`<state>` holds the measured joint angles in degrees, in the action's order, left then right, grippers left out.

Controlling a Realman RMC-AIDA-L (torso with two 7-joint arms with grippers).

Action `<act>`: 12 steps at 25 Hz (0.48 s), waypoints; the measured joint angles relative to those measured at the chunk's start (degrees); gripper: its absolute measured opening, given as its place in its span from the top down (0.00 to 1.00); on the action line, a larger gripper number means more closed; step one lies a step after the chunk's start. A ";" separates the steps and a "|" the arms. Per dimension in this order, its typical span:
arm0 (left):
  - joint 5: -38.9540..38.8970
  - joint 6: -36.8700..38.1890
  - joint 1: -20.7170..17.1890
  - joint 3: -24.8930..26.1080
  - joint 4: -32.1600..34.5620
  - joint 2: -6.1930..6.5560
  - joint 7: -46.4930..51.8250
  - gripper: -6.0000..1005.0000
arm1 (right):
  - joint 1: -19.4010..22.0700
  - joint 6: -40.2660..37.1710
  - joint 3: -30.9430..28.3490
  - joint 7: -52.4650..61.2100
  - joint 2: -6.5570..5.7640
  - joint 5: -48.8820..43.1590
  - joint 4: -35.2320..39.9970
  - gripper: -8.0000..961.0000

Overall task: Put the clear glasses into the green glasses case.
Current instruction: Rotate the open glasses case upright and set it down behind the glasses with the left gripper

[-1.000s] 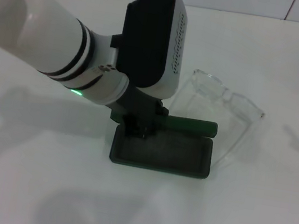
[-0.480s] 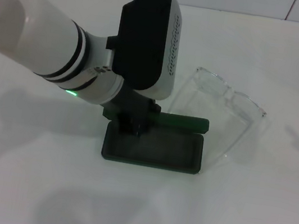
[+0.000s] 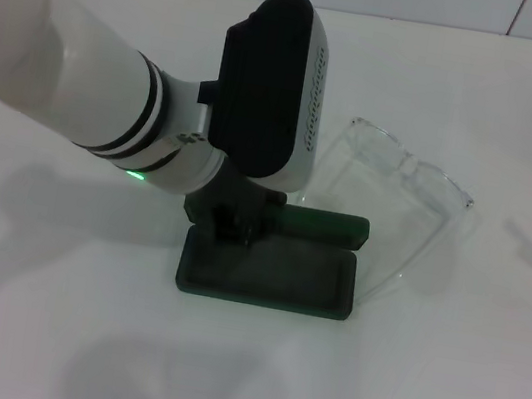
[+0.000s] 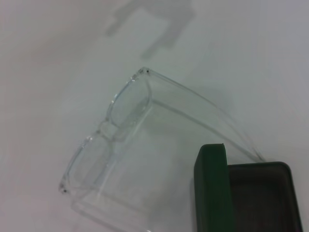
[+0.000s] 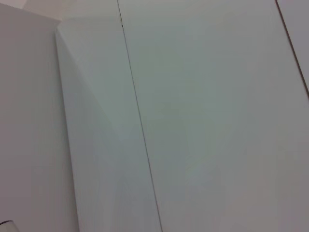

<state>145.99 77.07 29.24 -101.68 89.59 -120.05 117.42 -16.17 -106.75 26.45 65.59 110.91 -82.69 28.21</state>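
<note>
My left gripper sits at the far left edge of the open case, fingers hidden so I cannot tell their spread, while the glasses lie just right of it.

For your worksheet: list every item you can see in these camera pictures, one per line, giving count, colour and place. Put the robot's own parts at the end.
green glasses case: one, dark green, open on the table in front of the robot, lid raised at the far edge, nothing lying in the tray.
clear glasses: one pair, fully transparent, on the table beside the case on the robot's right and a little farther back, arms unfolded and pointing toward the robot.
table: one, white, under everything.
wall: white panels with thin seams, all that the right wrist view shows.
left gripper: one, dark, at the case's far left corner by the lid; white arm with black bands behind it.
right gripper: not in view.
</note>
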 joint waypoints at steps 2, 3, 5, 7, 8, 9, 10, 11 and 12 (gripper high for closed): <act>0.05 -0.55 -0.02 -0.13 -0.02 -0.01 0.00 0.79 | 0.00 0.10 0.00 -0.02 0.00 -0.06 0.00 0.12; 0.05 -0.72 -0.03 -0.15 -0.04 0.00 0.00 0.79 | 0.00 0.13 0.00 -0.02 0.00 -0.06 0.00 0.12; 0.07 -0.94 -0.04 -0.17 -0.08 0.00 0.01 0.79 | 0.01 0.15 0.00 -0.02 0.00 -0.03 0.00 0.12; 0.12 -1.09 -0.05 -0.18 -0.12 0.00 0.05 0.79 | 0.05 0.20 0.00 -0.02 -0.04 0.07 0.00 0.12; 0.14 -1.10 -0.06 -0.18 -0.12 -0.01 0.05 0.79 | 0.07 0.23 0.00 -0.02 -0.05 0.12 0.00 0.12; 0.26 -1.12 -0.06 -0.19 -0.13 0.00 0.08 0.79 | 0.10 0.27 0.00 -0.02 -0.07 0.17 0.00 0.12; 0.45 -1.13 -0.06 -0.19 -0.15 0.00 0.16 0.79 | 0.10 0.28 0.00 -0.02 -0.07 0.19 0.00 0.12; 0.62 -1.13 -0.06 -0.19 -0.17 0.00 0.28 0.79 | 0.10 0.30 0.00 -0.03 -0.08 0.19 0.00 0.12; 0.74 -1.12 -0.06 -0.18 -0.22 0.00 0.42 0.79 | 0.07 0.32 0.00 -0.03 -0.09 0.18 0.00 0.12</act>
<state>146.73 75.96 29.18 -101.87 89.37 -120.05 117.84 -16.11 -106.43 26.45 65.57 110.83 -82.50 28.21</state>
